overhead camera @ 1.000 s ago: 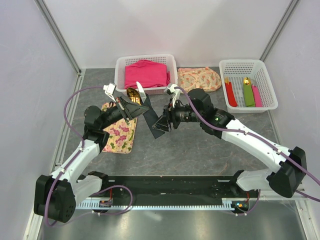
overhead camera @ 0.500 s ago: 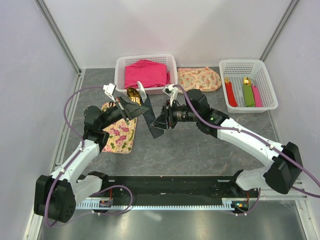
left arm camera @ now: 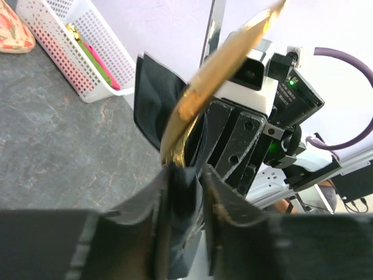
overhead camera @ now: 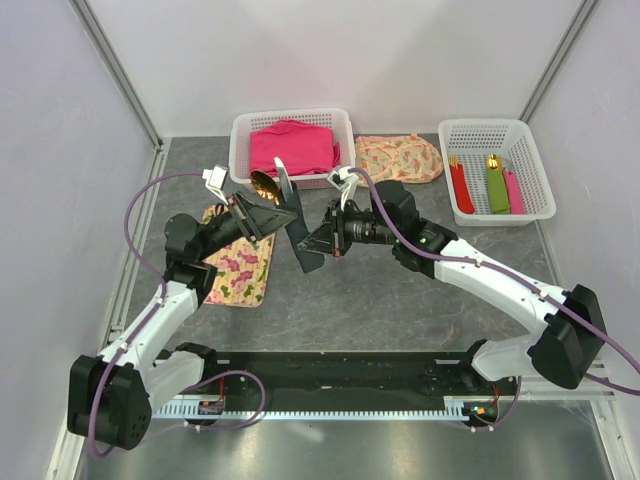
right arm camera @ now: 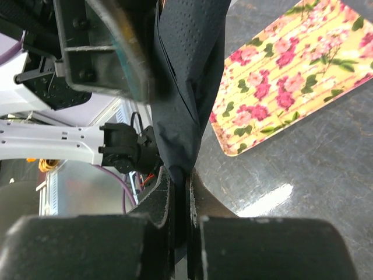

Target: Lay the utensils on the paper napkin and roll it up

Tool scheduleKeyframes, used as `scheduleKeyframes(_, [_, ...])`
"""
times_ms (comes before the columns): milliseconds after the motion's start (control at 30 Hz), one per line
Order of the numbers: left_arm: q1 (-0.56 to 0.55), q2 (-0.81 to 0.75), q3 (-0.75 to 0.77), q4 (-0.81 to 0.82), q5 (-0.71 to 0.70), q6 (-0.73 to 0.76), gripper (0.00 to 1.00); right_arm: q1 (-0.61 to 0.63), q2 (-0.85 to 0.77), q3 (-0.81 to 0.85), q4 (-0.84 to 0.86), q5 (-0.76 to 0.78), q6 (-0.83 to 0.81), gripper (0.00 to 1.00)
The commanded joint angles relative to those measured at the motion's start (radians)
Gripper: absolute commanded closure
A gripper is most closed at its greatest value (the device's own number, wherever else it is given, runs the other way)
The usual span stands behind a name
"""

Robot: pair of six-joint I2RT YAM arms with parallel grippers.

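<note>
The black paper napkin (overhead camera: 302, 238), loosely wrapped round the utensils, hangs in the air between my two grippers above the table's middle. The utensils' gold heads (overhead camera: 265, 185) and a silver knife blade stick out of its upper left end; in the left wrist view a gold utensil (left arm camera: 198, 87) rises out of the napkin (left arm camera: 154, 99). My left gripper (overhead camera: 284, 214) has its jaws slightly parted around the wrapped end (left arm camera: 185, 175). My right gripper (overhead camera: 320, 240) is shut on the napkin's lower edge (right arm camera: 179, 175), and the napkin (right arm camera: 186, 76) stands up from its fingers.
The floral mat (overhead camera: 238, 272) lies on the table under the left arm, and shows in the right wrist view as the floral mat (right arm camera: 291, 76). A white basket (overhead camera: 240, 135) with pink cloth stands at the back. A second basket (overhead camera: 480, 124) at the right holds napkin rolls (overhead camera: 497, 190). A floral cloth (overhead camera: 400, 158) lies between them.
My right gripper has closed on the napkin's lower edge. The left gripper's jaws have eased apart.
</note>
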Motion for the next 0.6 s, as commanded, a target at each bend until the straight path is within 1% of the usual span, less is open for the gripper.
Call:
scheduleKeyframes(0, [-0.001,-0.029,-0.004,0.024,-0.005,-0.015,0.55,0.003,-0.049,0.024,0.122,0.062,-0.013,1.0])
scheduleKeyframes(67, [-0.001,-0.029,-0.005,0.02,-0.007,-0.014,0.48,0.003,-0.056,0.026,0.134,0.068,-0.01,1.0])
scheduleKeyframes(133, [-0.001,-0.03,-0.008,0.017,-0.007,-0.014,0.45,0.003,-0.061,0.024,0.147,0.073,-0.002,1.0])
scheduleKeyframes(167, [-0.001,-0.032,-0.01,0.016,-0.005,-0.012,0.39,0.003,-0.062,0.024,0.153,0.074,0.002,1.0])
scheduleKeyframes(300, [-0.002,-0.029,-0.028,0.016,0.007,-0.023,0.32,0.003,-0.067,0.023,0.194,0.068,0.036,1.0])
scheduleKeyframes(333, [-0.002,-0.027,-0.034,0.02,0.009,-0.029,0.29,0.003,-0.066,0.023,0.202,0.059,0.05,1.0])
scheduleKeyframes(433, [-0.007,-0.016,-0.04,0.066,0.019,-0.056,0.26,0.003,-0.059,0.019,0.223,0.051,0.076,1.0])
scheduleKeyframes(567, [-0.016,-0.022,-0.04,0.125,0.022,-0.085,0.25,0.003,-0.055,0.006,0.255,0.051,0.107,1.0])
